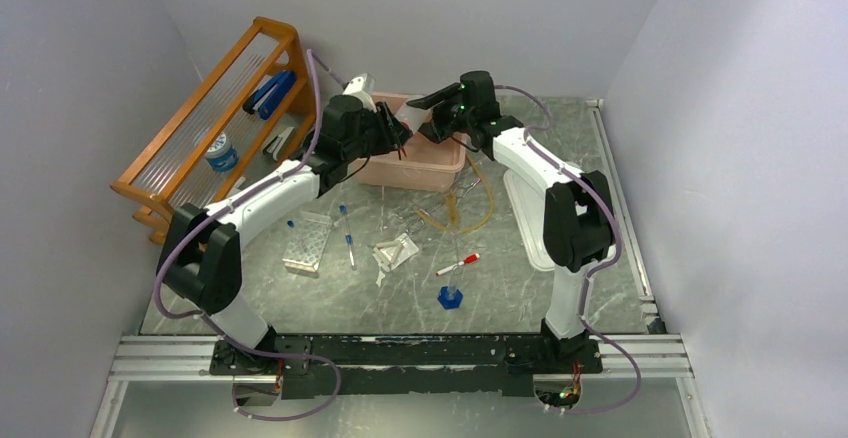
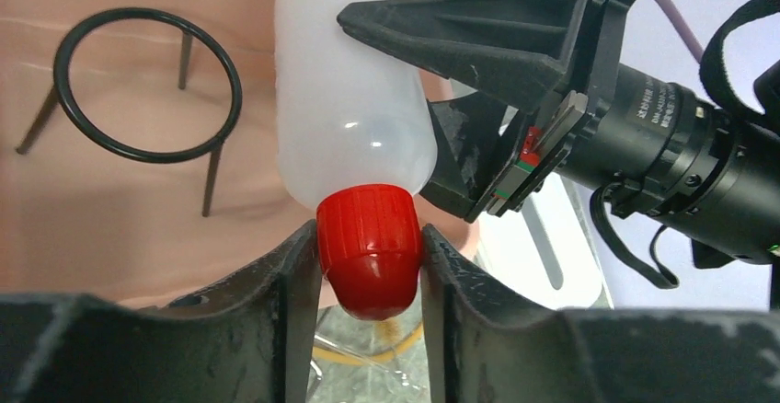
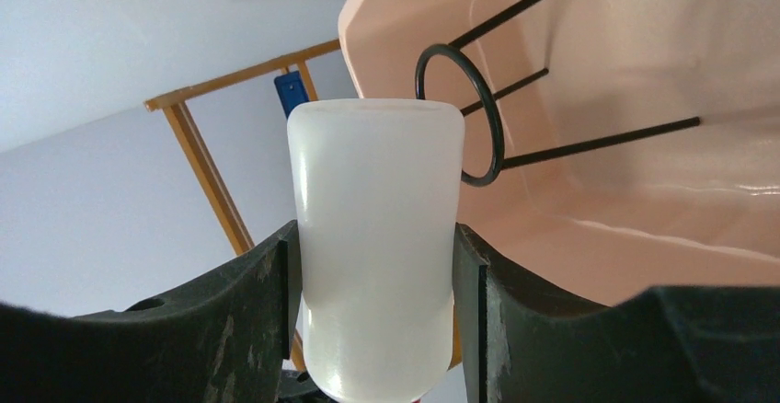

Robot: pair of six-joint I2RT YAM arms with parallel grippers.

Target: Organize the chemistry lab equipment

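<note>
Held at both ends, the bottle [image 2: 354, 99] hangs over the pink bin [image 3: 644, 237]: the right gripper [image 3: 375, 237] is clamped on its clear body, while the left gripper [image 2: 370, 237] pinches its red cap [image 2: 368, 265] from both sides. A black wire ring [image 2: 148, 159] sits inside the bin.

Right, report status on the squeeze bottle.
Right gripper clamps body of translucent plastic squeeze bottle. Left gripper pinches its red cap. Both over pink tub; black wire ring stand inside, clear of bottle.
</note>
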